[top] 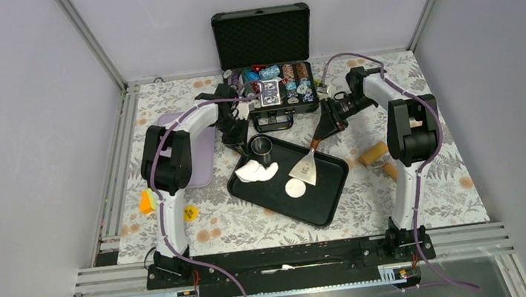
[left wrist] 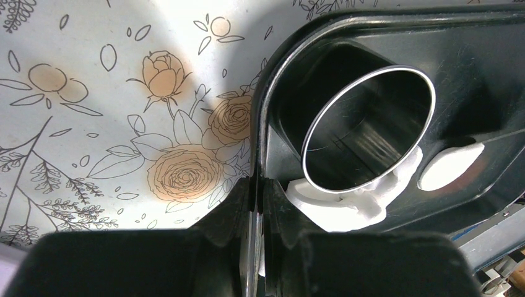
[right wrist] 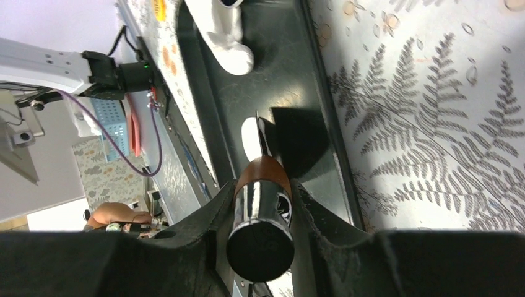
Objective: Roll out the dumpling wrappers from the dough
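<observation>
Expect dough (top: 256, 170), at left of tray (top: 326, 205) just beside ring cutter (top: 261, 146), soft and tacky. Expect dumpling wrapper (top: 295, 188), mid-tray, thin and tear-prone. Lift by sliding scraper (top: 304, 170) underneath. State: left tool (left wrist: 257, 185) pinched on tray rim; right tool (right wrist: 263, 192) clamped on scraper handle.

Bright, even light; soft shadows, close foregrounds blurred.

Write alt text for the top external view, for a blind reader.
A black tray holds crumpled dough, a ring cutter and one round wrapper; the left gripper pinches its rim and the right gripper holds a scraper over it.
</observation>
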You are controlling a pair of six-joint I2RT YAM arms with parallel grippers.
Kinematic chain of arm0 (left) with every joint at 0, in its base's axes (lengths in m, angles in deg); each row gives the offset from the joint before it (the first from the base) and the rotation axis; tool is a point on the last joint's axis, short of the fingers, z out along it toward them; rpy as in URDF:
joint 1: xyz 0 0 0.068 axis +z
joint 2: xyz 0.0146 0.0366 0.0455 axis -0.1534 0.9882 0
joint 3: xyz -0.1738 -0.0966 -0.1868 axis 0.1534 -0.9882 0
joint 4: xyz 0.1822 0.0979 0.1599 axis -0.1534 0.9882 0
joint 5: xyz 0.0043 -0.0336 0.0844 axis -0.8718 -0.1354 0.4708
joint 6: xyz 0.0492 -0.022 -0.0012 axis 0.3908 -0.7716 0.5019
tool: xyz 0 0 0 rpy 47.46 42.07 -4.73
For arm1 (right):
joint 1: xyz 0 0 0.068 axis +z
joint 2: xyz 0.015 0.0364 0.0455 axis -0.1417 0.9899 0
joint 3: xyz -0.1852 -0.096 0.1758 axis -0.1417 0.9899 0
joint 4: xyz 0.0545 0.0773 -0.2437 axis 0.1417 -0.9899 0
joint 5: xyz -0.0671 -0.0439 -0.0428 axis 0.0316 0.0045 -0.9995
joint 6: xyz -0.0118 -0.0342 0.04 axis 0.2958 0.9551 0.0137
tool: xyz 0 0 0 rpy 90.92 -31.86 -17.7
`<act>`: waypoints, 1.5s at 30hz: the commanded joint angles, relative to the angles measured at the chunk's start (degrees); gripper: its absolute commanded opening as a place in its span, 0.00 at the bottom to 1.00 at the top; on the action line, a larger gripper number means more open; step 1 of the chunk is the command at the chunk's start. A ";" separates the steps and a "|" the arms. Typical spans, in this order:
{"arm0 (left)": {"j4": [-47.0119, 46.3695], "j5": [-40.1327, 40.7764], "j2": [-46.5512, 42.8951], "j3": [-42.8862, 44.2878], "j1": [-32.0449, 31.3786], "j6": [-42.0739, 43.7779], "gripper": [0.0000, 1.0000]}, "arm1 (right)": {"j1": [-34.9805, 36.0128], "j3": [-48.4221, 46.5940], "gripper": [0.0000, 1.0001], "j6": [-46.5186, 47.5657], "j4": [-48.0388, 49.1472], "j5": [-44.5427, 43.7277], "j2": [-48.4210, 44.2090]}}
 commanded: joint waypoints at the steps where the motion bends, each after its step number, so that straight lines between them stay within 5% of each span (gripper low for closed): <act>1: -2.43 0.65 1.48 -0.45 -0.25 0.01 0.00 | 1.12 -4.69 0.00 0.90 -6.21 8.14 -2.13; 8: -2.57 0.35 1.64 -0.20 -0.34 -0.02 0.00 | 1.07 -6.91 0.00 3.90 -10.85 8.58 -3.90; 15: -2.46 0.34 1.81 -0.01 -0.60 -0.02 0.00 | 0.65 -2.36 0.00 -2.26 1.50 -5.05 -7.78; 22: -2.56 0.55 1.52 0.00 -0.76 0.03 0.00 | 0.68 -1.16 0.00 -1.42 3.42 -6.97 -2.87; 35: -4.24 3.86 1.07 -0.87 -1.13 -3.90 0.00 | 4.42 5.70 0.00 5.24 -0.10 -1.88 -2.20; 45: -4.42 2.87 0.98 -1.30 -1.30 -3.71 0.00 | 3.79 1.92 0.00 4.88 -3.81 4.82 0.02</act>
